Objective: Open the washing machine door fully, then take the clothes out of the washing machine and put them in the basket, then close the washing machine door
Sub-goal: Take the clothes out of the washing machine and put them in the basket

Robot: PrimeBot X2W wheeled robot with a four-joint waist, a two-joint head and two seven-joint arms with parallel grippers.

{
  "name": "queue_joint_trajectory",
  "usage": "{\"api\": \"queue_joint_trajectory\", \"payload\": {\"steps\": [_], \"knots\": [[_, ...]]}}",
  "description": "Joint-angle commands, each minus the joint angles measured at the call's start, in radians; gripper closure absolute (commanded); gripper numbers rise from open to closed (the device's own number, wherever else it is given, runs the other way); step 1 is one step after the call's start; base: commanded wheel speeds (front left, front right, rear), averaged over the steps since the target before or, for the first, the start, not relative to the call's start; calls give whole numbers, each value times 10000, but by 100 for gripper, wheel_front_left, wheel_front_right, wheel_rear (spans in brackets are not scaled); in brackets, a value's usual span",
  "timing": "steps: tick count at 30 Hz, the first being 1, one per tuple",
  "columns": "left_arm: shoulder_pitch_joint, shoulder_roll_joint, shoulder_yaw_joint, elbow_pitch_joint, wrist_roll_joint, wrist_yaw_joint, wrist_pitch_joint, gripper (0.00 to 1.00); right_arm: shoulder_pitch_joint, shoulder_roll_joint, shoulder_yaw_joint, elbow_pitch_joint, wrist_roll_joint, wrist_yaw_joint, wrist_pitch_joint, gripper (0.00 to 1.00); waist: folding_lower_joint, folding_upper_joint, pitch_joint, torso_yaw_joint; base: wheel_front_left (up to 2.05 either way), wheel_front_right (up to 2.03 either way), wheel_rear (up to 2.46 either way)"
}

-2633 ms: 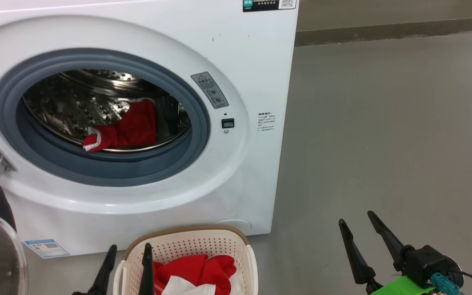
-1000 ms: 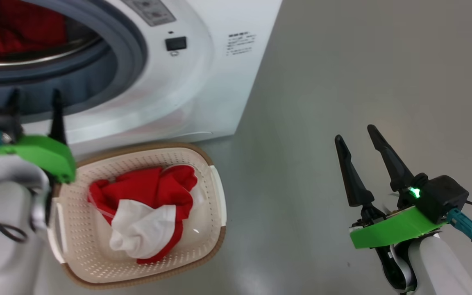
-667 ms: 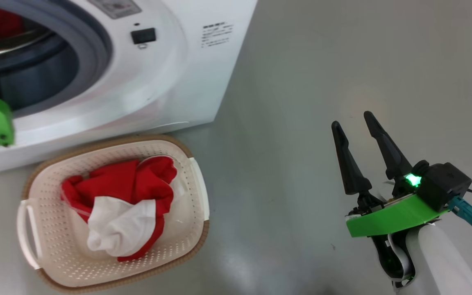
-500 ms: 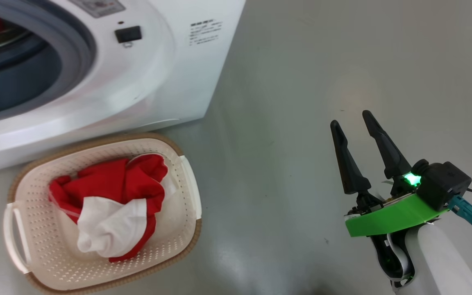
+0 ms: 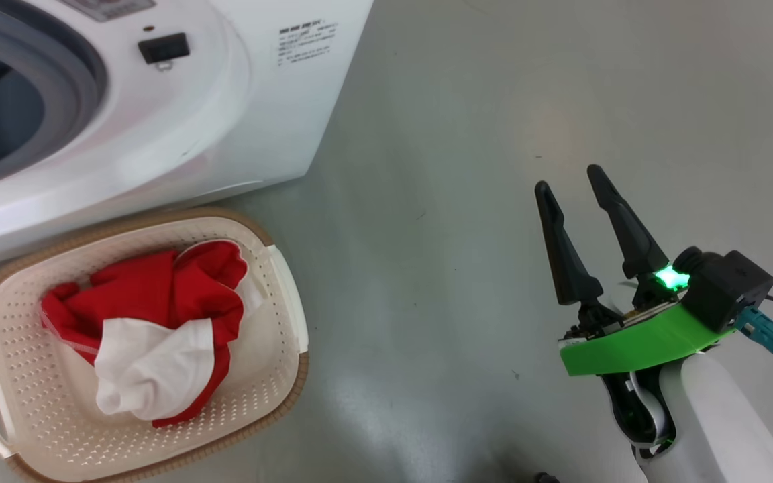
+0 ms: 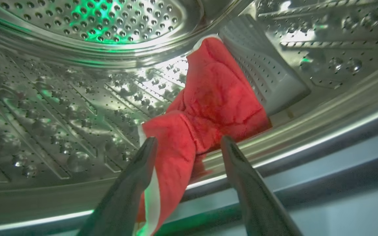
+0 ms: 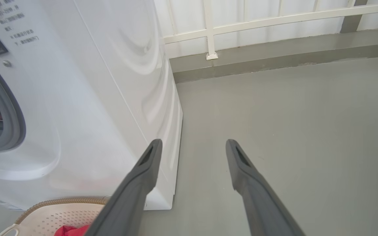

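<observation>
Fingers of the left gripper [image 6: 188, 144] spread either side of one red garment [image 6: 212, 105] in the washing machine [image 5: 259, 107]; the right gripper [image 5: 568, 181] gapes empty over grey floor [image 5: 440, 268]. One basket [image 5: 287, 295], at seven o'clock, holds a second red-and-white bundle [image 5: 151, 315].

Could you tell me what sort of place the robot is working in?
Probably a laundry corner: a white washing machine stands on a bare grey floor, with a basket holding red clothes in front of it.

left end effector [image 6: 189, 139] fingers spread wide, right end effector [image 5: 568, 176] fingers parted, holding nothing
</observation>
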State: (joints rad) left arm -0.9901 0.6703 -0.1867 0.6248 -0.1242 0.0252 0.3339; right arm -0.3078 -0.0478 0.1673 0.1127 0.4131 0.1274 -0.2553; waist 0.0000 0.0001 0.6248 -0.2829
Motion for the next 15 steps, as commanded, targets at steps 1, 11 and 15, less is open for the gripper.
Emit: {"api": "queue_joint_trajectory", "payload": {"steps": [1,11,15], "knots": [[-265,723,349,-124,35,86,257,0,-38,-24,200,-256,48,33,-65,0,0,-1,46,-29,0,0,0],[-252,1055,478,-278,-244,205,1978,0,-135,-24,225,-285,102,33,-65,0,0,-1,136,-57,0,0,0],[-271,1132,534,-260,-431,136,2387,40,-170,-24,239,-285,109,33,-65,0,0,-1,152,-69,0,0,0]]}}
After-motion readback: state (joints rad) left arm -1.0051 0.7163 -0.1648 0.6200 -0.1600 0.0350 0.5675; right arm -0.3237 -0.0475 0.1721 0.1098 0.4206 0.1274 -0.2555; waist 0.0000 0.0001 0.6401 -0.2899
